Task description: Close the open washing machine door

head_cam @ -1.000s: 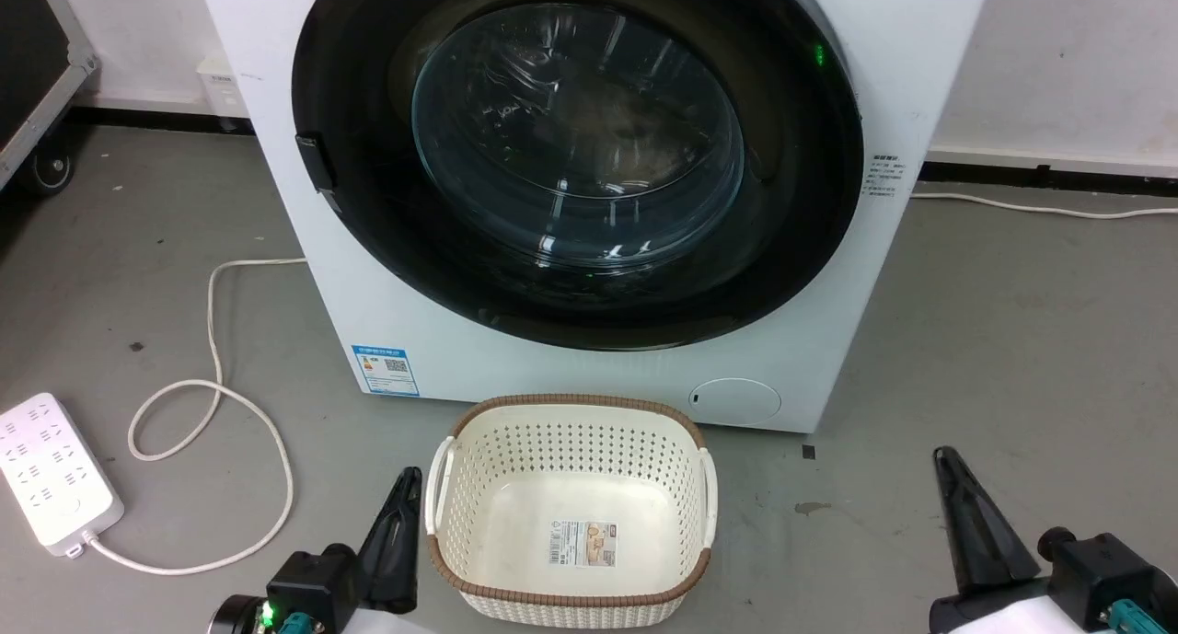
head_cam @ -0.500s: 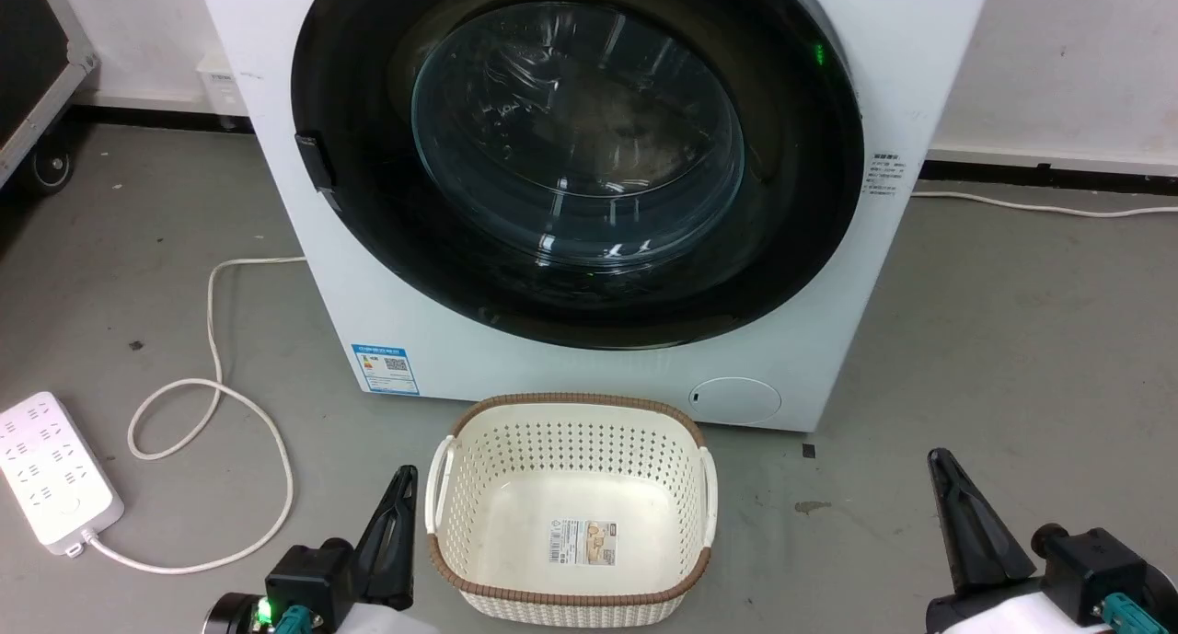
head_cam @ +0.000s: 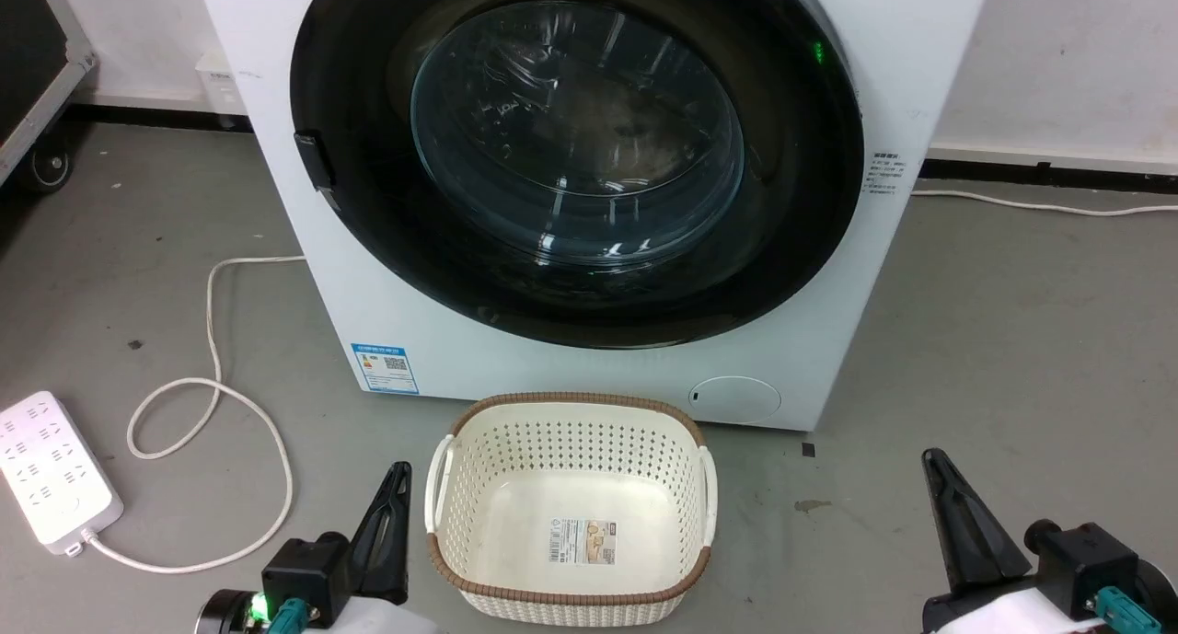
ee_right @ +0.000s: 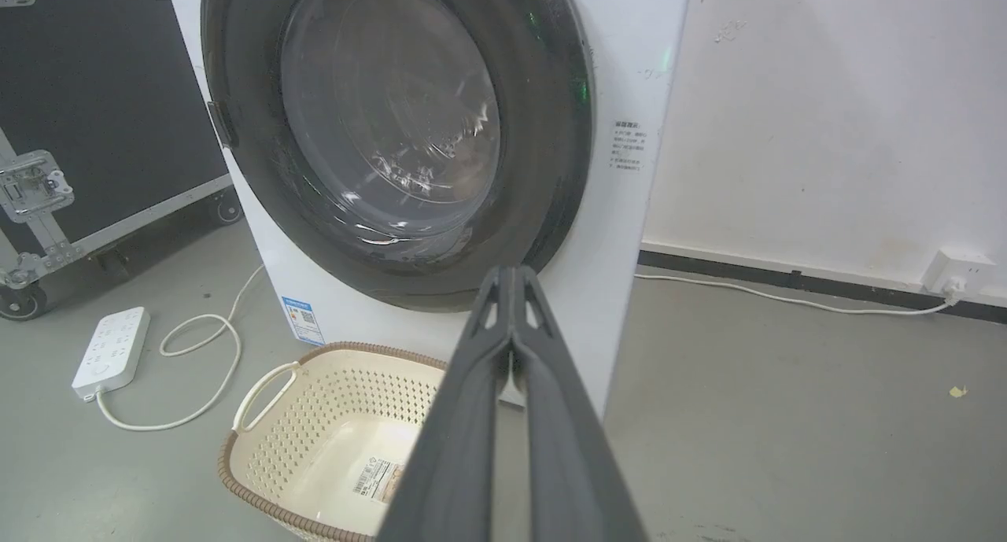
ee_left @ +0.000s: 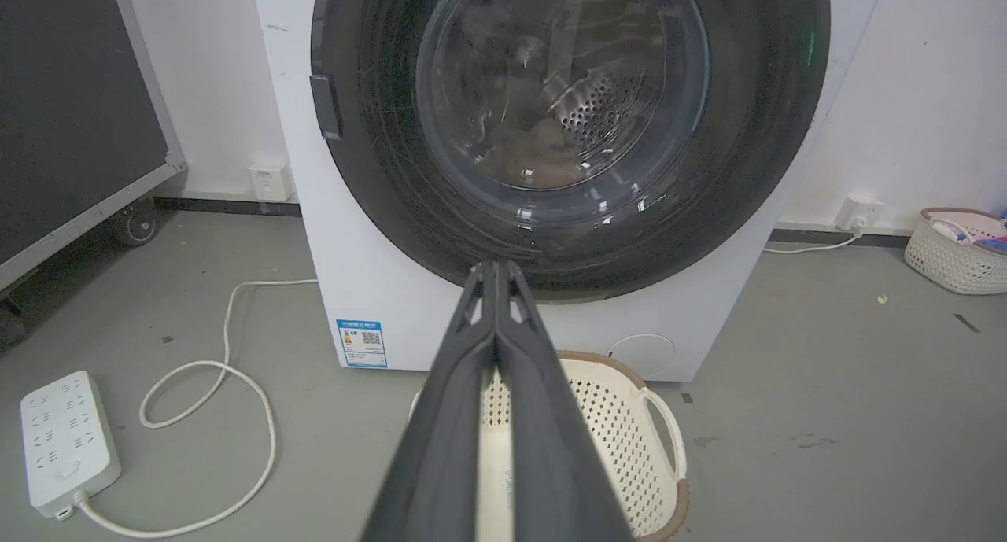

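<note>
Glossy black rim, bulging clear glass: the washing machine door [head_cam: 577, 146] looks seated flush against the white machine front [head_cam: 386, 330], just above the basket [head_cam: 575, 400]. Probably heavy, rigid, slick; the glass is fragile, so press flat on the rim, not the bowl, no pinching. The left gripper [head_cam: 399, 473] and right gripper [head_cam: 931, 457] sit low, well apart from it, jaws pressed together, empty.

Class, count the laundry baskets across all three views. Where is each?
2. One cream basket with a brown rim stands on the floor in front of the washing machine. A second basket sits by the wall, far right in the left wrist view. More may be hidden.
</note>
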Controlling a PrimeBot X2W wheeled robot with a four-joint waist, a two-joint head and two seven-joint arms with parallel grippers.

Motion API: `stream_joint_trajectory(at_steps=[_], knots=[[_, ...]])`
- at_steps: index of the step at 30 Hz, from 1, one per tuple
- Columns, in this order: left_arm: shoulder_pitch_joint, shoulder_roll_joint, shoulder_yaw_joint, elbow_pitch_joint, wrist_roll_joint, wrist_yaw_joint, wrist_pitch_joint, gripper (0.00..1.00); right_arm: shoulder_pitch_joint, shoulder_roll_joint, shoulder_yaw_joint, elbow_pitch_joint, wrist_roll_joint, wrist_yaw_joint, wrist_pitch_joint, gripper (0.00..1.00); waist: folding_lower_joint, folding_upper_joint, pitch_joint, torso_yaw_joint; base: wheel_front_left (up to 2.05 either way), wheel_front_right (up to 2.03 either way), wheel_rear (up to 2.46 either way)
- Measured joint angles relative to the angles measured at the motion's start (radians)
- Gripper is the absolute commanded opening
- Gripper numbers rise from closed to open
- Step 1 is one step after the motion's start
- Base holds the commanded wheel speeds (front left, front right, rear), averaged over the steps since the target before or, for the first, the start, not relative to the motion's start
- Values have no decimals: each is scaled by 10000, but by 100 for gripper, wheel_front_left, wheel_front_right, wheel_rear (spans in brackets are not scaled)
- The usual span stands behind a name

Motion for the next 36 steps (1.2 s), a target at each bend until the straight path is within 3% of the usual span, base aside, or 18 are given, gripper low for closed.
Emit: stream_joint_trajectory(at_steps=[36], knots=[[-71, 0, 244, -401, 420, 205, 727, 0, -139, 0, 117, -219, -188, 0, 723, 0, 0, 0, 47, -40, 0, 0, 0]])
